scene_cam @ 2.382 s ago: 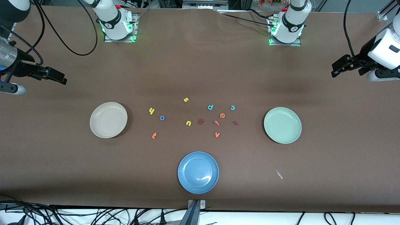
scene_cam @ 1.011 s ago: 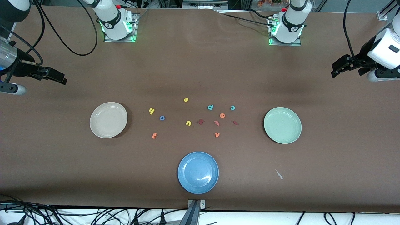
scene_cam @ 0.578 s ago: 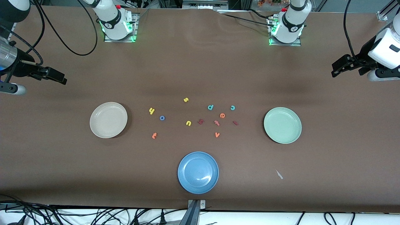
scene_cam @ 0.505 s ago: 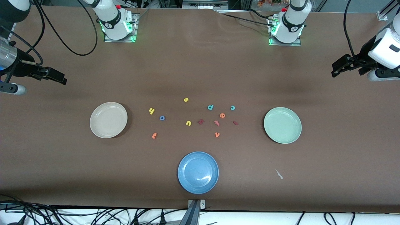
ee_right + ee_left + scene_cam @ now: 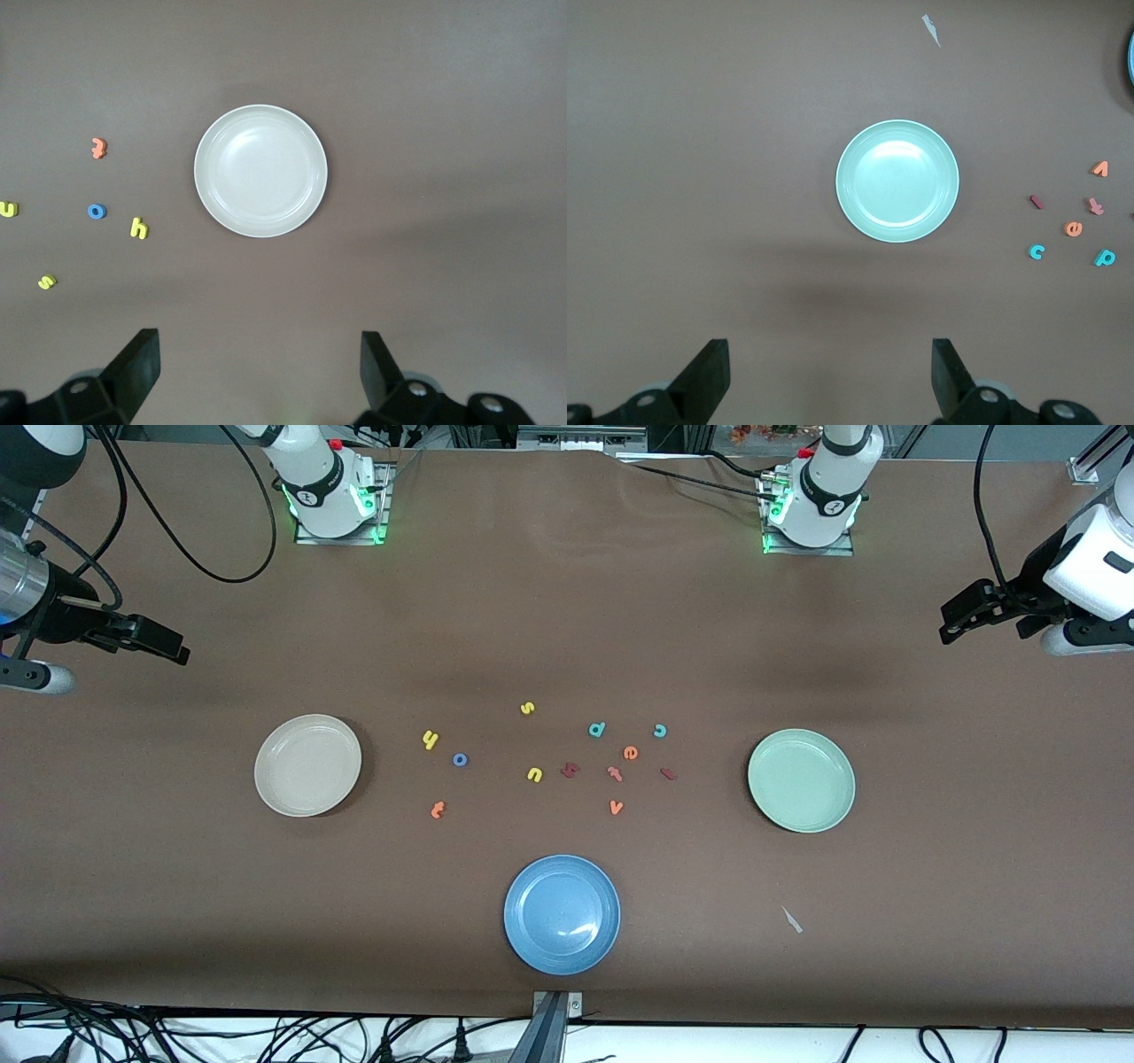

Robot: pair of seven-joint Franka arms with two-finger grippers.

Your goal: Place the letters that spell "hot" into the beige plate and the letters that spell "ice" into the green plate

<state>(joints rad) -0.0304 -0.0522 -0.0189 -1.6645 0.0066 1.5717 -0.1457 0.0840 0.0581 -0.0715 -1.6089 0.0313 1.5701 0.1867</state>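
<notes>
The beige plate lies toward the right arm's end of the table, the green plate toward the left arm's end. Between them lie the yellow "h", blue "o" and orange "t", and closer to the green plate the dark red "i", orange "e" and teal "c". Both plates hold nothing. My right gripper hangs open and empty above the table's end past the beige plate. My left gripper hangs open and empty past the green plate.
A blue plate sits near the front edge. Other loose letters: yellow "s", yellow "u", a dark red letter, pinkish "t", teal "d", orange "v". A paper scrap lies nearer the camera than the green plate.
</notes>
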